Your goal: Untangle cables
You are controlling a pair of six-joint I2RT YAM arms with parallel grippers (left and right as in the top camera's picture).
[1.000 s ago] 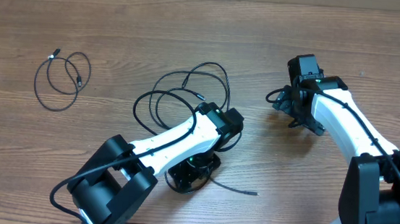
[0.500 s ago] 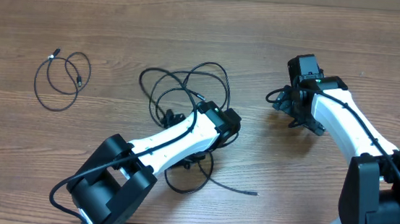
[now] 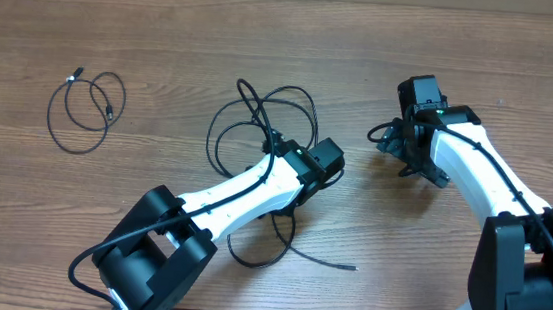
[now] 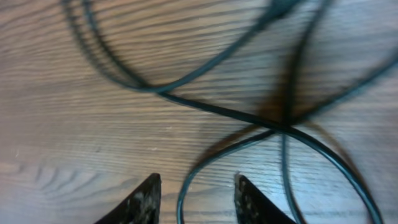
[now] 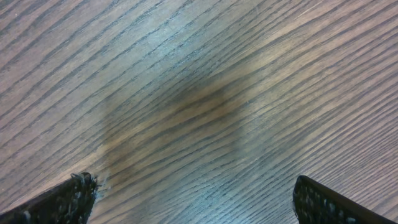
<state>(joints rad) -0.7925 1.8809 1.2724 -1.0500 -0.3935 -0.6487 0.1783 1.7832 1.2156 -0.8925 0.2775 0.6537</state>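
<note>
Found tangled cables (image 3: 258, 133) unmoved, loops unchanged since a second ago; still crossed. Found left gripper (image 4: 196, 202) half-open straddling one strand, unpinched; right gripper (image 5: 196, 199) wide, empty.

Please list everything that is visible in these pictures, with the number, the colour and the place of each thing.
coiled cable: one, black, far left of the table, apart from the rest
tangled cables: number unclear, black, table centre, partly under the left arm
table: one, brown wood
left arm: one, white and black, reaching over the tangle
right arm: one, white and black, right side
left hand: black fingers apart, one strand between them
right hand: black fingers wide open over bare wood
</note>
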